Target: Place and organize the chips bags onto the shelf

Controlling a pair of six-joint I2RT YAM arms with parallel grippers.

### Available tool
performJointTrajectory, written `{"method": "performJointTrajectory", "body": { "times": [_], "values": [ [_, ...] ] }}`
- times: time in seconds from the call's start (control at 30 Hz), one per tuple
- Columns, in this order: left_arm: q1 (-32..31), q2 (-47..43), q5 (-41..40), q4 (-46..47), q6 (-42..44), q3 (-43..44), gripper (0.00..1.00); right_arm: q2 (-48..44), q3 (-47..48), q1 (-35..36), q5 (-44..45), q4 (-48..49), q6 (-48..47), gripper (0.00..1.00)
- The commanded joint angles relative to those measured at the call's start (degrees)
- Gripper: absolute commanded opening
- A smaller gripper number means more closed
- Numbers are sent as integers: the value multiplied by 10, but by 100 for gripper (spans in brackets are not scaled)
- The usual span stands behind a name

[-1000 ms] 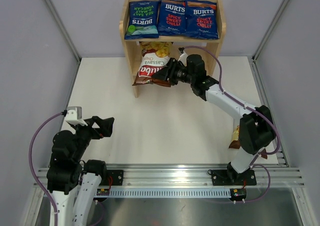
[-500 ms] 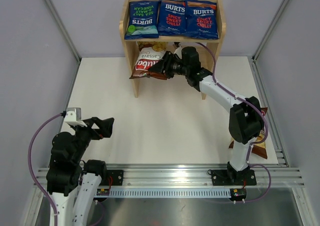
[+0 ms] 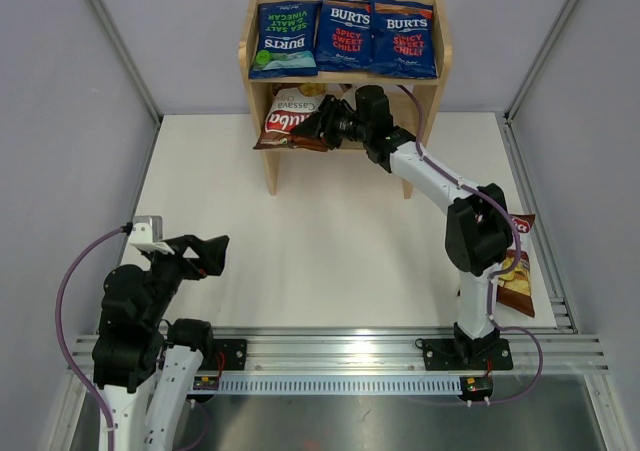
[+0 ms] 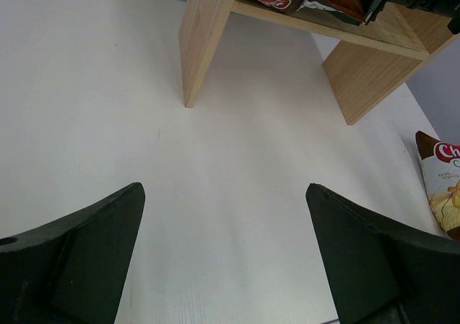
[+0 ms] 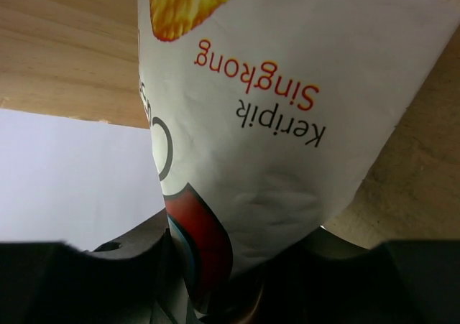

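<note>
Three blue BURTS bags (image 3: 345,37) lie side by side on the top tier of the wooden shelf (image 3: 257,63). My right gripper (image 3: 318,131) is shut on a brown Chuba bag (image 3: 288,119), holding it inside the lower tier, its left end sticking out past the left post. In the right wrist view the bag (image 5: 273,116) fills the frame between my fingers, with shelf wood behind it. A second Chuba bag (image 3: 515,276) lies on the table at the right, also in the left wrist view (image 4: 440,180). My left gripper (image 3: 210,254) is open and empty near the front left.
The shelf's legs (image 4: 201,44) stand on the white table at the back centre. Grey walls close in the left and right sides. A metal rail (image 3: 340,351) runs along the near edge by the arm bases.
My right gripper has moved the Chuba bag further back into the lower tier. The left arm has not moved.
</note>
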Motion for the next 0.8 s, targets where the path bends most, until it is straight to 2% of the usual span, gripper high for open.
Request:
{"method": "performJointTrajectory", "body": {
  "times": [0.0, 0.07, 0.1, 0.2, 0.27, 0.33, 0.67, 0.77],
  "values": [
    [-3, -8, 8, 29, 0, -4, 99, 8, 37, -4, -10, 13, 5, 34],
    [-3, -8, 7, 29, 0, -4, 99, 9, 36, -4, -14, 17, 5, 38],
    [-4, -8, 7, 30, -1, -4, 99, 9, 34, -4, -16, 20, 6, 44],
    [-4, -7, 9, 30, 0, -4, 99, 5, 29, -4, -20, 22, 5, 52],
    [-5, -7, 10, 30, 0, -4, 99, -4, 18, -4, -18, 24, 5, 75],
    [-5, -9, 8, 29, 0, -4, 99, -17, 5, -4, -13, 25, 2, 83],
    [-9, -15, 5, 27, -1, -4, 99, -68, -57, -5, 25, 11, -30, 85],
    [-10, -14, 5, 28, -1, -4, 99, -81, -75, -8, 31, 14, -32, 100]
  ]
}}
